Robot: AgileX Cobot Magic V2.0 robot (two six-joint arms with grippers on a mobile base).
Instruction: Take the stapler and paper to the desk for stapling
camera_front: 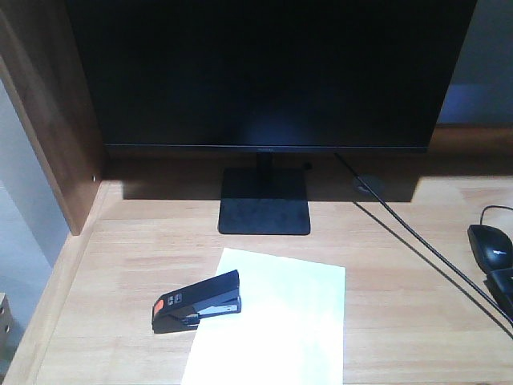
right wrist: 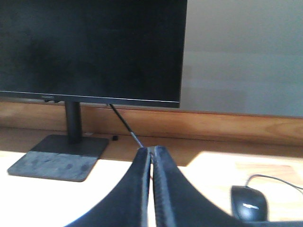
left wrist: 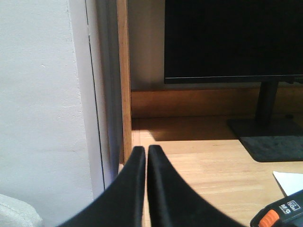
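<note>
The black stapler (camera_front: pixel 197 301) with an orange-red patch lies on the desk (camera_front: pixel 120 265), its front end resting over the left edge of the white paper (camera_front: pixel 276 321). In the left wrist view the stapler's orange end (left wrist: pixel 279 213) and a paper corner (left wrist: pixel 289 181) show at the lower right. My left gripper (left wrist: pixel 146 149) is shut and holds nothing, hovering near the desk's left edge, left of the stapler. Over the desk's right part, my right gripper (right wrist: pixel 151 150) is shut and holds nothing too. Neither gripper appears in the front view.
A large black monitor (camera_front: pixel 264 72) stands on its base (camera_front: pixel 264 204) at the back of the desk. A black cable (camera_front: pixel 417 241) runs diagonally to the right. A black mouse (camera_front: pixel 490 245) lies at the right edge. A dark wooden side panel (camera_front: pixel 48 120) borders the left.
</note>
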